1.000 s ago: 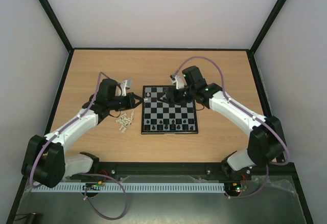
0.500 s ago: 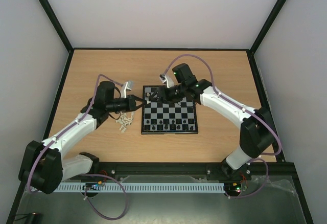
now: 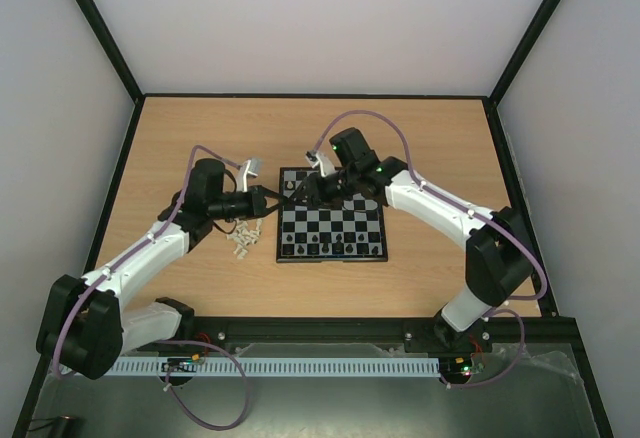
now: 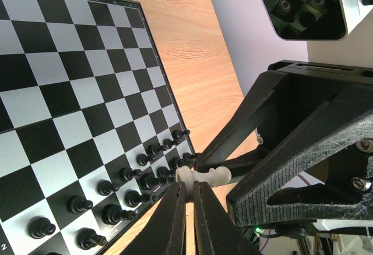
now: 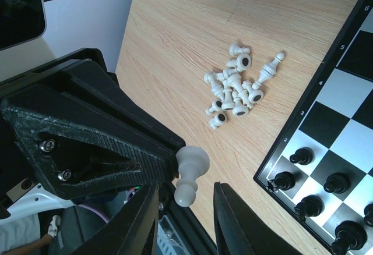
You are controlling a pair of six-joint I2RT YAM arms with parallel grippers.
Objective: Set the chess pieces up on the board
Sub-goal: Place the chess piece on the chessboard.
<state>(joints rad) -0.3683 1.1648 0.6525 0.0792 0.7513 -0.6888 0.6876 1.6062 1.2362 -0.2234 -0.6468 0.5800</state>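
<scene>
The board [image 3: 345, 220] lies flat in the middle of the table [image 3: 200, 128], a small square of black and silvery-grey checks inside a thin black border. On it stand the black chessmen [image 4: 125, 192], upright in two rows along the edge nearest the arm bases.

Just off the board's left side, near its near-left corner, a heap of cream-white chessmen [image 5: 236, 92] rests on the bare wood. Most are toppled on their sides and touch one another.

One cream-white pawn [image 5: 189, 170] is held in the air by the board's far-left corner, where the two arms meet. The left gripper [image 4: 187, 188] has its fingers pressed together on one end of the pawn, pinching it so that it sticks out past the fingertips. The right gripper [image 5: 187, 194] faces it with its jaws spread, one on each side of the pawn. Open space shows beside the piece, so they are not clamped on it.

The table is pale wood grain and fills the floor of a booth. A black frame [image 3: 100, 38] edges it and rises at the corners. Plain pale walls [image 3: 320, 18] close in the far side and both flanks. Purple cables [image 3: 385, 118] loop along both arms.
</scene>
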